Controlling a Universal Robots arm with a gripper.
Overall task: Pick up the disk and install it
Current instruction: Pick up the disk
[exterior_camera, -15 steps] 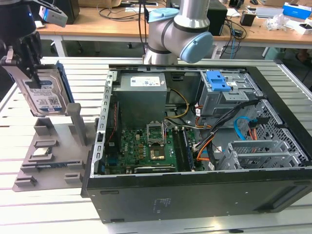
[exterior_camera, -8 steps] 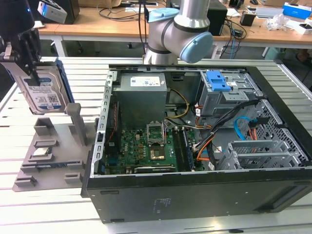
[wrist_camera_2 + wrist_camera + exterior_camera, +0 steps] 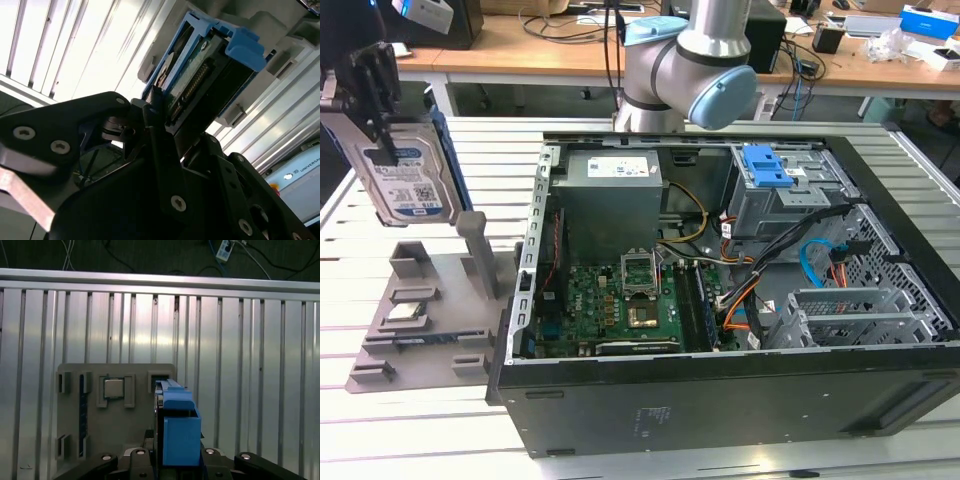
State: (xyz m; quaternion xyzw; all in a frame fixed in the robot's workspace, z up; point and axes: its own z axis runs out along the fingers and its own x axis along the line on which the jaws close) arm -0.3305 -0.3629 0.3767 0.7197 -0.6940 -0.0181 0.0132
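Observation:
In the exterior view the disk (image 3: 408,185) hangs upright in the air at the far left, its white-and-blue label facing out and its blue carrier rail along the edge. My gripper (image 3: 378,130) is shut on its upper part. The disk is lifted clear above the grey holder plate (image 3: 425,310). In the second wrist view the disk (image 3: 200,85) sits clamped between my black fingers (image 3: 152,117), connector edge showing. The first wrist view looks down the disk's blue rail (image 3: 177,432) at the holder plate (image 3: 120,425) below.
The open computer case (image 3: 720,380) fills the middle and the exterior view's right. Inside it stands a grey drive bay (image 3: 785,205) with a blue latch (image 3: 770,165), beside cables and the motherboard (image 3: 620,300). A small square silver chip (image 3: 114,388) rests on the holder plate. The slatted metal table (image 3: 240,365) lies under everything.

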